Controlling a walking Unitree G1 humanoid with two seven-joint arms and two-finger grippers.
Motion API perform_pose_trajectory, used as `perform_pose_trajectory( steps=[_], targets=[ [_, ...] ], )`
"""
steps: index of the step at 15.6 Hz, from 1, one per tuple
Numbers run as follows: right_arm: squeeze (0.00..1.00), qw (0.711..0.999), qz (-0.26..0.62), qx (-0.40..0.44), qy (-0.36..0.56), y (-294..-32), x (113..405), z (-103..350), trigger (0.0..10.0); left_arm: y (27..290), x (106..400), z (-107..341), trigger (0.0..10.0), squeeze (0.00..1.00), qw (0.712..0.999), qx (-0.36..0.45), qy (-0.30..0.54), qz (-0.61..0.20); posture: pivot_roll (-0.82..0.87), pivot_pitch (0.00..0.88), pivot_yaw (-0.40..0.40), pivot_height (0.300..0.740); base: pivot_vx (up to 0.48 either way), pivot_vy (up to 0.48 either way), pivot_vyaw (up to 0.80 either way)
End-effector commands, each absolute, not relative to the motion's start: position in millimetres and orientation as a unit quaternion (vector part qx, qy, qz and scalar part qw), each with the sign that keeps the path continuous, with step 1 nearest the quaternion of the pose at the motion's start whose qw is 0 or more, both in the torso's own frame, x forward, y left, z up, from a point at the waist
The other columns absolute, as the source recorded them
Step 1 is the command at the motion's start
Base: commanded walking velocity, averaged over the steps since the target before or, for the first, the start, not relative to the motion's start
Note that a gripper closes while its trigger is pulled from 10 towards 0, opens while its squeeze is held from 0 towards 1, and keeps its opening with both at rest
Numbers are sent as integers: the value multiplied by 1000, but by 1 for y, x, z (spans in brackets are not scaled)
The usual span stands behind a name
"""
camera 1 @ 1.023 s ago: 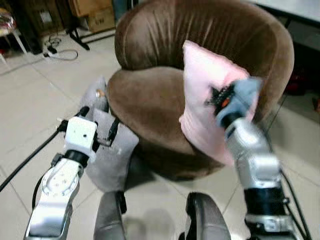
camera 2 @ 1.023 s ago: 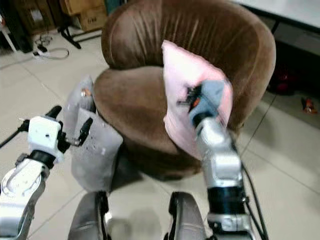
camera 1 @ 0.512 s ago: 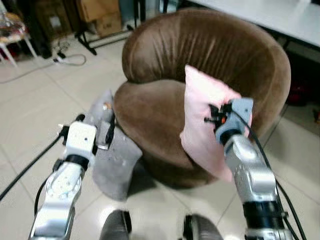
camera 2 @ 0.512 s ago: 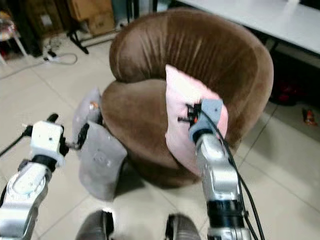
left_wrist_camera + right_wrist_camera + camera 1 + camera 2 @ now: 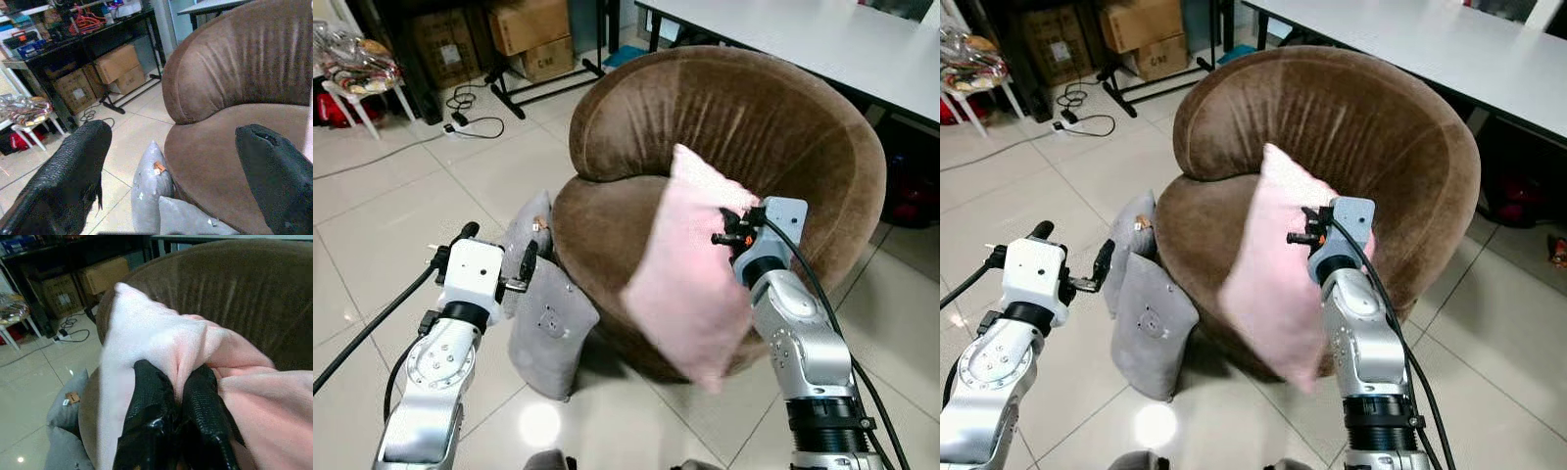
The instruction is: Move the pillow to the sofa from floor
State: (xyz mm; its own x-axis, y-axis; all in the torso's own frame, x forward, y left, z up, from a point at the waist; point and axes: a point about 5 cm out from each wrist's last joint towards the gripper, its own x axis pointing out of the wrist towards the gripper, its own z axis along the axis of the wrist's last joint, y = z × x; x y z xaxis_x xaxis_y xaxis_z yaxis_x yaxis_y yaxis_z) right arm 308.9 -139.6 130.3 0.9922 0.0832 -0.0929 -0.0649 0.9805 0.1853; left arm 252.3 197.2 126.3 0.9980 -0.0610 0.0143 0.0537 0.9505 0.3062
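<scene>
Pink fabric bunches up between the two black fingers (image 5: 198, 401) of the right gripper (image 5: 171, 377), which are pinched together on a fold of the pink pillow (image 5: 690, 264); the cloth swells out on both sides of the clamp. Held this way, the pillow hangs tilted in the air in front of the brown velvet sofa (image 5: 734, 127), a round tub-shaped seat. Its upper corner is held clear of the sofa's backrest and its lower corner dangles past the front edge of the seat cushion, above the tiled floor (image 5: 391, 225). The pillow hides the gripper's fingertips from the head camera, where little beyond the grey wrist housing shows.

On the other side, the left gripper (image 5: 171, 147) is raised with its fingers spread wide apart and nothing between them. It points toward the sofa's front left side. Just beyond it, two grey pillows (image 5: 548, 313) stand on edge on the floor, leaning against the sofa's base, the nearer one partly covering the farther.

Cardboard boxes (image 5: 533, 24) and a cable (image 5: 470, 98) lie on the floor behind the sofa, and a pale table (image 5: 803, 34) runs along its far right.
</scene>
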Motion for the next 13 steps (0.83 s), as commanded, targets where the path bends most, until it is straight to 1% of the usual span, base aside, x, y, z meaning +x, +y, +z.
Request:
perform_pose_trajectory(
  steps=[1, 9, 10, 13],
  targets=[
    [0, 994, 46, 95, 10, -137, 312, 147, 10000, 199, 254, 128, 10000, 0, 988, 155, -17, -19, 58, 0, -40, 740, 0, -405, 0],
    [0, 993, 56, 107, 14, -132, 312, 145, 10000, 200, 254, 130, 10000, 0, 987, 157, -20, -14, 67, 0, -48, 740, 0, -423, 0],
    [0, 992, 58, 107, 14, -132, 312, 145, 10000, 200, 254, 130, 10000, 0, 989, 149, -21, -14, 67, 0, -49, 740, 0, -266, 0],
    [0, 992, 65, 105, 12, -129, 313, 147, 10000, 201, 256, 131, 10000, 0, 990, 143, -14, -9, 69, 0, -49, 740, 0, 0, 0]
  ],
)
